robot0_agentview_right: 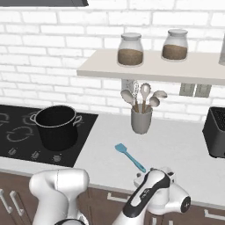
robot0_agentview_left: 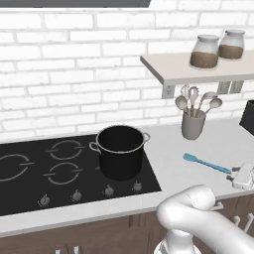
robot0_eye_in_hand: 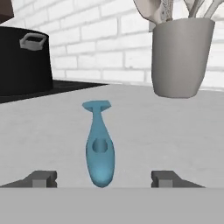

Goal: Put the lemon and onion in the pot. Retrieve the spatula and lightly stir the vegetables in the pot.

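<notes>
One spatula (robot0_eye_in_hand: 99, 148) lies flat on the grey counter (robot0_eye_in_hand: 175, 131) straight ahead of the gripper (robot0_eye_in_hand: 100, 179), its handle end pointing back at the gap between the two fingertips (robot0_eye_in_hand: 41, 178) and its small blade at the far end. The jaws stand wide apart, one to each side of the handle, with nothing between them, and low, near the counter. Beyond the blade and to the gripper's right stands the grey utensil cup (robot0_eye_in_hand: 179, 57) with pale spoons (robot0_agentview_left: 198, 99) and a whisk. Off to the left sits the pot (robot0_agentview_left: 121, 149) on the black cooktop (robot0_agentview_left: 30, 183). No object lies between gripper and spatula. Above, a shelf (robot0_agentview_right: 154, 70) carries two jars (robot0_agentview_right: 130, 49).
</notes>
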